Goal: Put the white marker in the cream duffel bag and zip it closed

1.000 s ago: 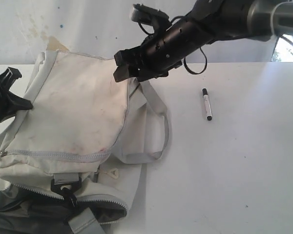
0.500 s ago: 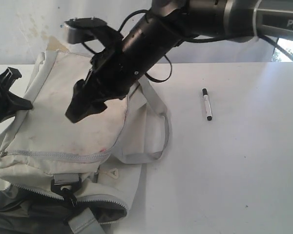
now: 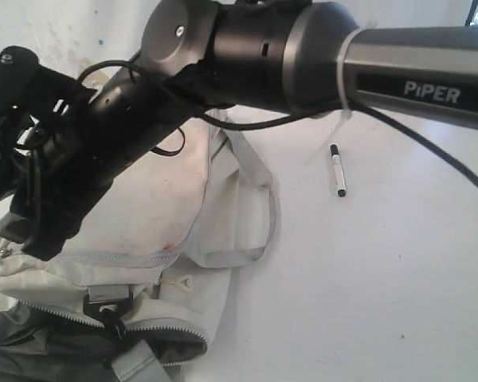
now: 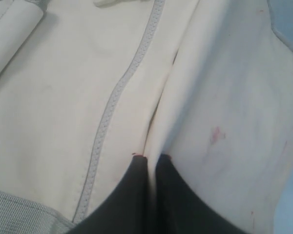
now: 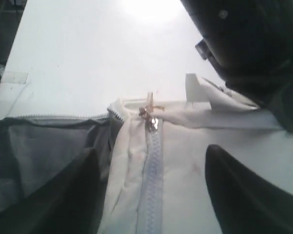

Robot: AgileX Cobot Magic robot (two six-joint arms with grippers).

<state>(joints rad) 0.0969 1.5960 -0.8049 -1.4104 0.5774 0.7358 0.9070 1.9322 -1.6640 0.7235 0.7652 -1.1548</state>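
So the slim white marker [image 3: 337,170] has a white barrel that's black at both ends, and it's tiny next to the big soft cream duffel bag [image 3: 135,215]. It's lying flat on the white tabletop [image 3: 398,278], well apart from the bag, out to the right of the bag's grey webbing strap loop [image 3: 269,215]. In the exterior view its long axis runs almost straight away from the camera, with the near end leaning a touch to the right. I can't tell which end is the cap.

The bag's a bit grubby, with faint reddish stains and grey zipper lines across the cloth.

The black right arm [image 3: 263,48] is stretched across the bag to the left side. The right arm's fingers [image 5: 63,204] are spread wide with nothing between them, hovering over a grey zipper [image 5: 149,165] and its small metal pull [image 5: 150,114], with grey lining [image 5: 39,151] beside that. The left arm's fingers [image 4: 122,204] are pressed together, and they look to be pinching a fold of the cream cloth.
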